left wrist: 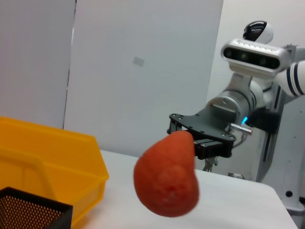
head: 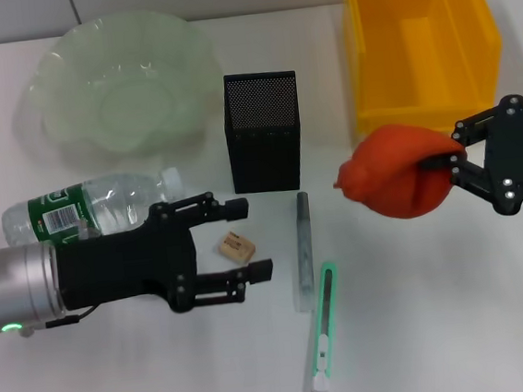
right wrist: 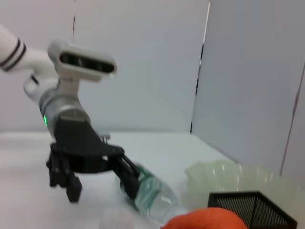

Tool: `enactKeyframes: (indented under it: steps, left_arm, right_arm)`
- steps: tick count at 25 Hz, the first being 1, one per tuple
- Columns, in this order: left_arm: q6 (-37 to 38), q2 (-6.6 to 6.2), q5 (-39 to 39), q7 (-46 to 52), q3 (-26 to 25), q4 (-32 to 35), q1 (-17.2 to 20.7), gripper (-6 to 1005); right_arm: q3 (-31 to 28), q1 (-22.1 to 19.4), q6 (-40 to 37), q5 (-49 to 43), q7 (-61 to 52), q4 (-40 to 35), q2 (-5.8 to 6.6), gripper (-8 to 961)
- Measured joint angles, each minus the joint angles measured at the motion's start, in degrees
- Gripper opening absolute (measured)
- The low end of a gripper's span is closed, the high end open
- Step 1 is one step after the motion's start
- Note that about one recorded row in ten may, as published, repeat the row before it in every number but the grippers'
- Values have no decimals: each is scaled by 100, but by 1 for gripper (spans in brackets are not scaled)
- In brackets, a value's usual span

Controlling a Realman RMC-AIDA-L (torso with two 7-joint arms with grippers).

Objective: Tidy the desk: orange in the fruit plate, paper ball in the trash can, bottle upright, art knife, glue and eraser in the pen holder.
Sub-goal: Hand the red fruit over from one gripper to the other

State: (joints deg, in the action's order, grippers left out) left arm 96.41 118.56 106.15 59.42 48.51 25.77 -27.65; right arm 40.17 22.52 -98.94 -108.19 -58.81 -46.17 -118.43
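Spanning the whole view, the white desk point(head: 423, 329) carries everything. At its far right stands the yellow trash can point(head: 423, 41), and at the far left the pale green fruit plate point(head: 121, 80). Between them, nearer the middle, the black mesh pen holder point(head: 264, 131) stands upright. The water bottle point(head: 96, 204) lies on its side at the left, cap pointing right, just behind the left gripper point(head: 252, 239). That claw hovers released, fingers spread, with the eraser point(head: 235, 246) lying on the desk between its fingertips' reach, apart from them. The right gripper point(head: 444, 162) is clenched on the orange object point(head: 397, 183), a pear-shaped orange lump held above the desk just near of the trash can. Right of the eraser, the glue stick point(head: 303, 248) lies pointing far to near, and the green art knife point(head: 323, 329) lies just beside it, nearer the front edge.
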Motion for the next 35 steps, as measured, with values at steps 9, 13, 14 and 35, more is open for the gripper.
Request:
enactKeyframes:
  steps: [9, 13, 14, 35]
  left_arm:
    - [-210, 17, -453, -226, 1, -380, -118, 678]
    - [-374, 26, -506, -229, 2, -465, -170, 674]
    - [-454, 26, -538, -250, 3, -526, -200, 673]
    - [-490, 51, -718, -595, 56, -870, -448, 653]
  right_arm:
    - [-152, 204, -47, 183, 558, 963, -43, 45]
    - [-134, 294, -61, 218, 673, 1215, -48, 52]
    - [-120, 309, -63, 229, 700, 1259, -48, 53]
    - [-71, 553, -18, 236, 936, 1795, -57, 87]
